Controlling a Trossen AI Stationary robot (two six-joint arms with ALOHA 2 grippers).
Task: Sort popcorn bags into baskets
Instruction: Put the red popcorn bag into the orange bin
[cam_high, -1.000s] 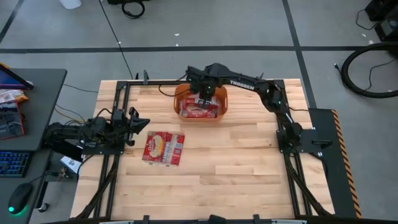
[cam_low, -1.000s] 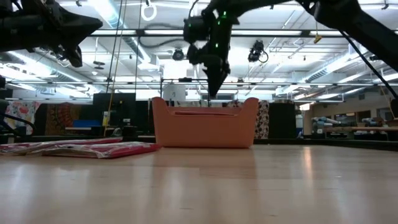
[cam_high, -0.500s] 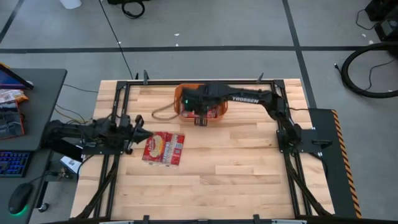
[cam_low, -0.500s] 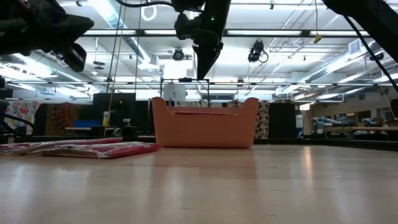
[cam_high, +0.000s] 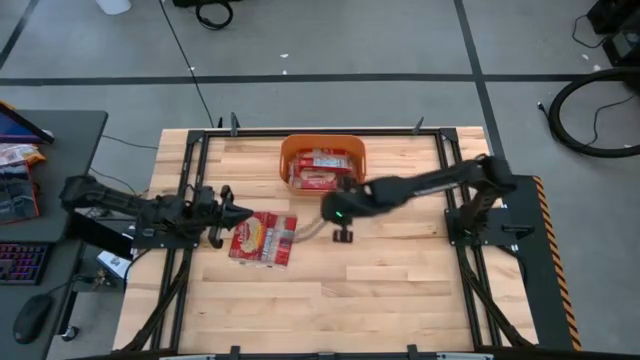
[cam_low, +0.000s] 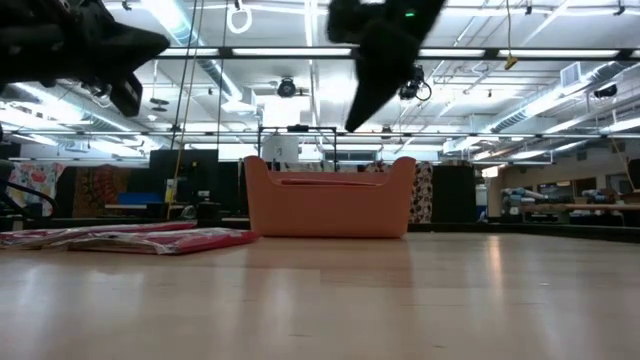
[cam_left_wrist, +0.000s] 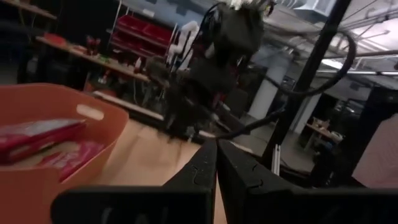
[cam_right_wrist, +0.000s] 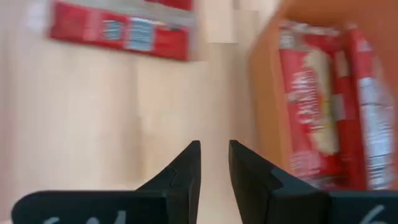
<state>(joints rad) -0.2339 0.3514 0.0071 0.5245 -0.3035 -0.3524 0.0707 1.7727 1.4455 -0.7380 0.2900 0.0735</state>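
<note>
The orange basket (cam_high: 322, 147) stands at the table's far middle, with red popcorn bags (cam_high: 322, 172) lying flat inside it (cam_right_wrist: 323, 118). A small pile of red popcorn bags (cam_high: 264, 238) lies flat on the wood left of centre (cam_low: 150, 240). My right gripper (cam_high: 343, 236) hangs in the air between basket and pile, pointing down, narrowly open and empty (cam_right_wrist: 214, 149). My left gripper (cam_high: 243, 212) is shut and empty (cam_left_wrist: 216, 149). It hovers just off the pile's left far corner and points toward the table's right.
Bare wood spreads over the near half and the right side of the table (cam_high: 400, 290). Black frame rails (cam_high: 190, 180) run along the left and right edges. A desk with a keyboard and packets (cam_high: 20, 190) stands off the left side.
My right gripper has left its place above the basket and swung toward the table's near edge, ending over the bare wood right of the pile. My left gripper has moved toward the table's near edge, closer to the pile. The bags have stayed still.
</note>
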